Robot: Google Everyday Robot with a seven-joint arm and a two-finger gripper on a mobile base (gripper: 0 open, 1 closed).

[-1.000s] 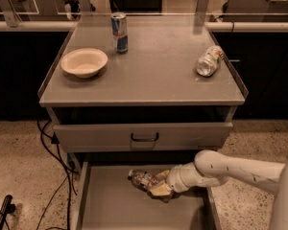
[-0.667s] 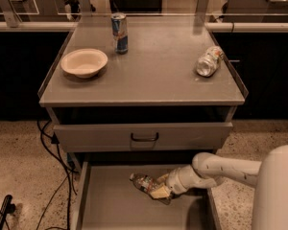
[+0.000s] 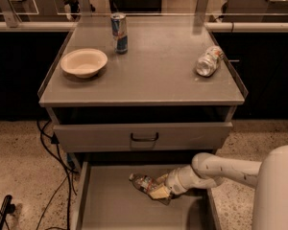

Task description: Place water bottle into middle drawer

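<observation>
The water bottle (image 3: pixel 143 181), clear with a coloured label band, lies tilted low over the floor of the open middle drawer (image 3: pixel 105 207), its cap end pointing up and left. My gripper (image 3: pixel 160 191) reaches in from the right on a white arm and is opening around the bottle's lower end, right of the drawer's middle. I cannot tell whether the bottle touches the floor.
Above is a shut drawer with a black handle (image 3: pixel 144 137). On the cabinet top stand a white bowl (image 3: pixel 84 62) at left, a blue-and-silver can (image 3: pixel 119 32) at the back and a silvery can (image 3: pixel 209 61) lying at right. Cables (image 3: pixel 52 147) hang left of the cabinet.
The gripper and bottle have shifted slightly down inside the drawer. More of the white arm shows at the lower right.
</observation>
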